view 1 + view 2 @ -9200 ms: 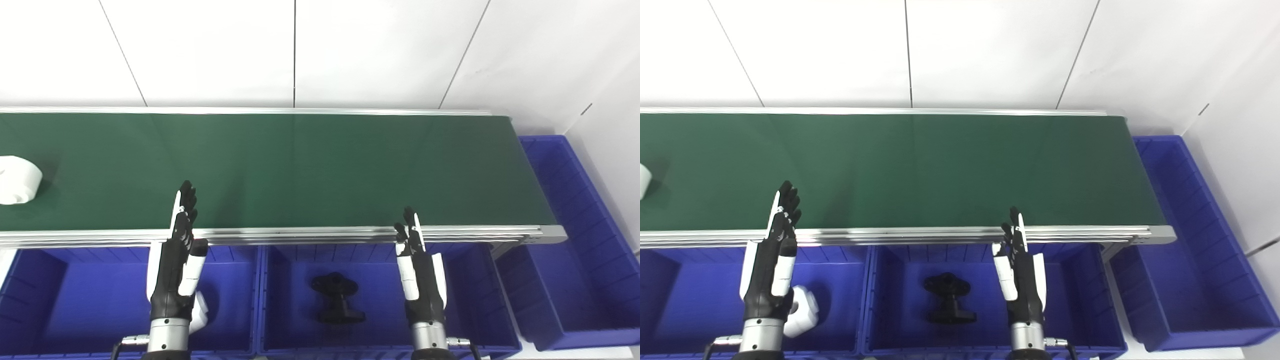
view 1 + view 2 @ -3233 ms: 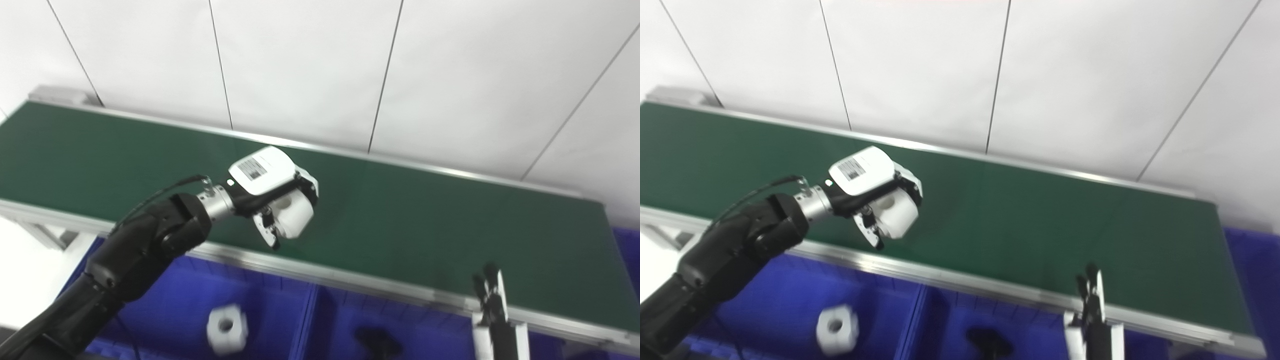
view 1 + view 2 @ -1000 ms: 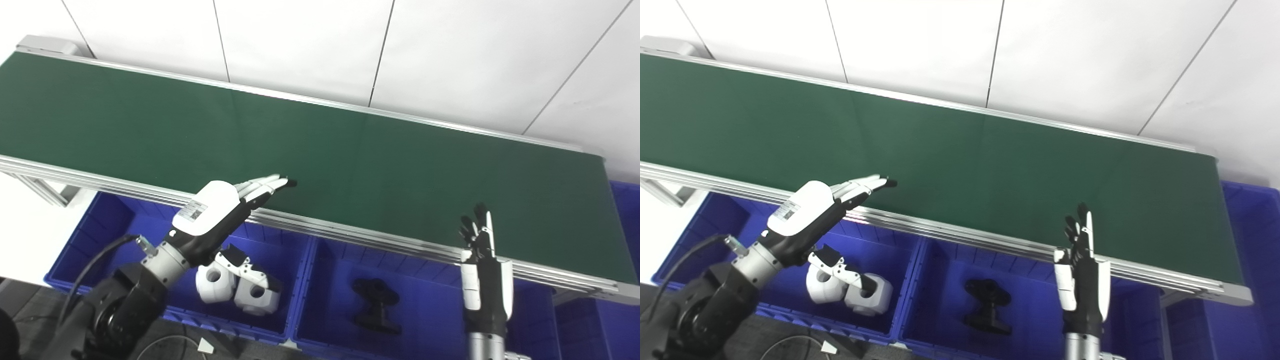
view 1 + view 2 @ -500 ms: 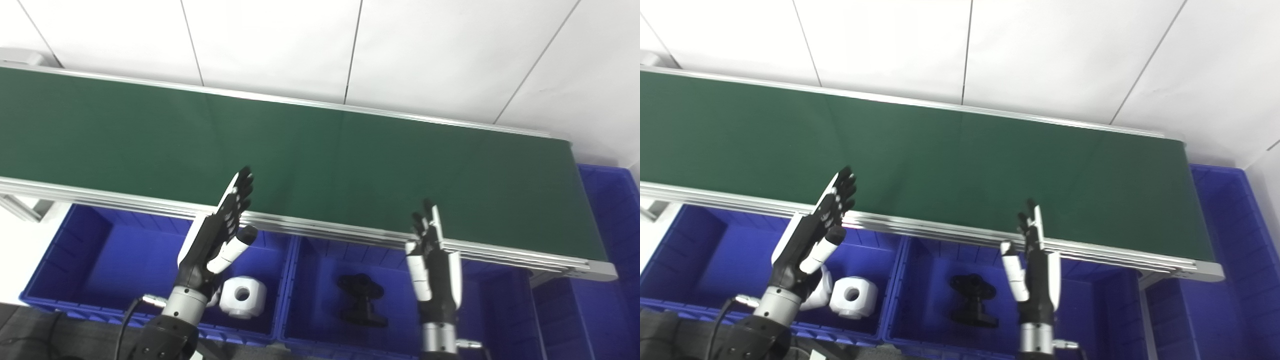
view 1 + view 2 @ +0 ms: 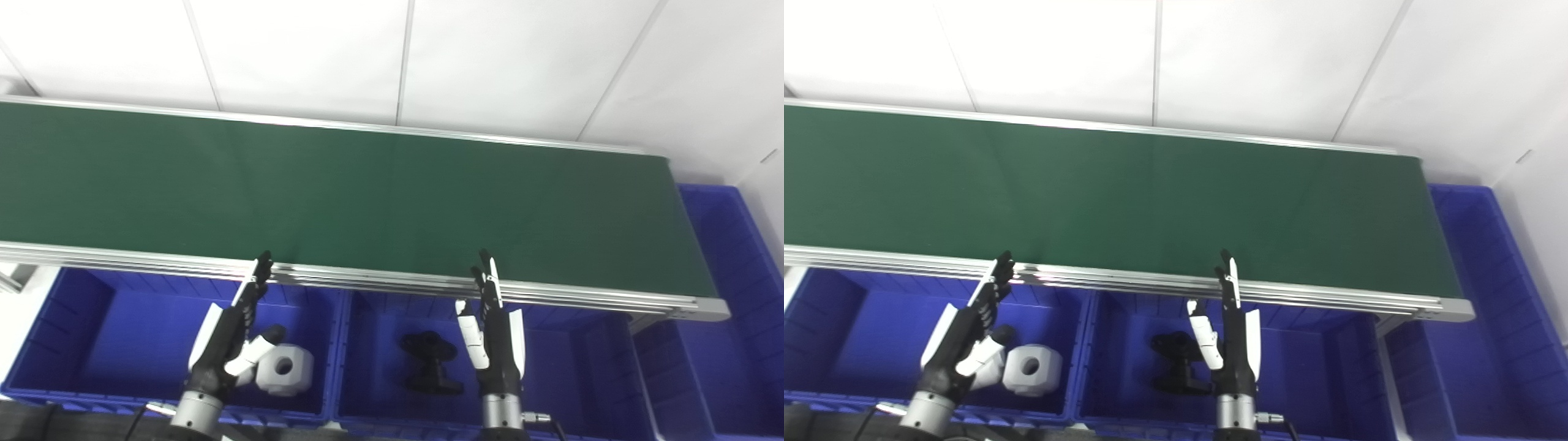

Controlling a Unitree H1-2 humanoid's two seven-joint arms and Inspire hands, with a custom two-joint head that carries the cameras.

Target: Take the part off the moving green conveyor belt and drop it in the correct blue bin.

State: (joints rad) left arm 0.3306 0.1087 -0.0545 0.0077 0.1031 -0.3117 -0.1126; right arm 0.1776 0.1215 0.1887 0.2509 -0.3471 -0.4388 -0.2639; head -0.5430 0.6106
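My left hand (image 5: pixel 228 343) is black along its slim fingers (image 5: pixel 254 286), with white plates on the back and thumb below them. My right hand (image 5: pixel 493 334) matches: black fingers, white side panels beneath. Under each sits a silver metal wrist collar; a thin dark cable leaves each one.

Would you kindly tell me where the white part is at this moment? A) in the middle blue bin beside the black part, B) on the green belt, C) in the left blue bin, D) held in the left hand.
C: the white part lies in the left blue bin, beside the open left hand.
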